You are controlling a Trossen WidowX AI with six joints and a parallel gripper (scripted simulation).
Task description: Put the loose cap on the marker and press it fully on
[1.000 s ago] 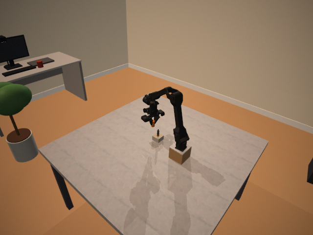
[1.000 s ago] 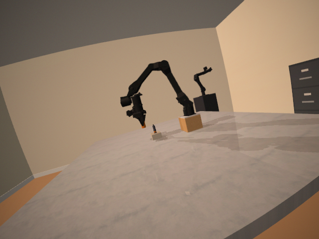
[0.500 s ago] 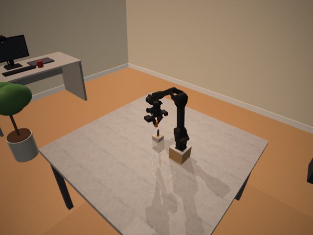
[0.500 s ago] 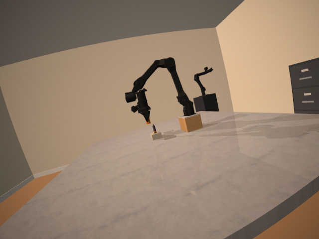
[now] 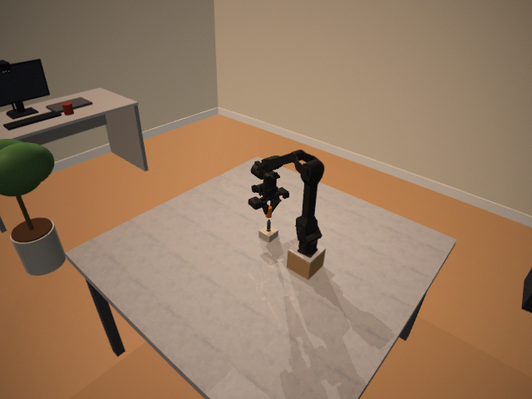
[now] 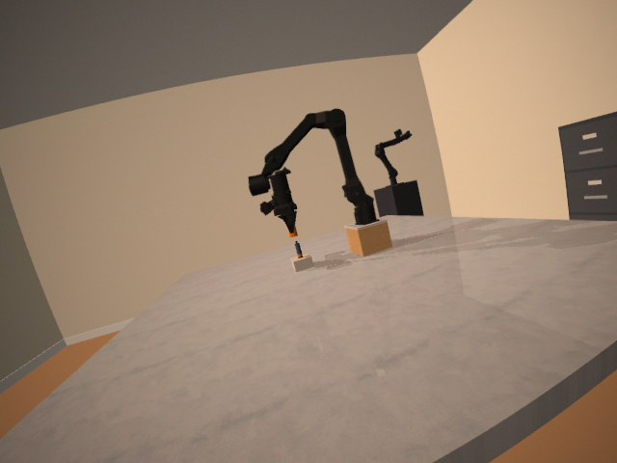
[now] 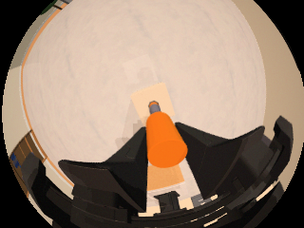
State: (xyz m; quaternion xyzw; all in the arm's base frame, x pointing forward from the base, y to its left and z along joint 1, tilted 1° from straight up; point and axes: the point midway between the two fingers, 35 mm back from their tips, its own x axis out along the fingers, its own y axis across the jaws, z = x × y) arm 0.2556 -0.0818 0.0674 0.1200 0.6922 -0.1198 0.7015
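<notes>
One marker, one cap, one holder block
One table (image 5: 193, 274) (image 6: 299, 348) bears one marker (image 5: 268, 224) (image 6: 298, 249) (image 7: 154, 108), one holder block (image 5: 268, 234) (image 6: 302, 263) (image 7: 142, 101); two robot arms.

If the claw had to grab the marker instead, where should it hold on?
Probably around the upright dark barrel of the marker, fingers on opposite sides, coming from above: its bottom sits in the block. The claw already holds the orange cap, though.
</notes>
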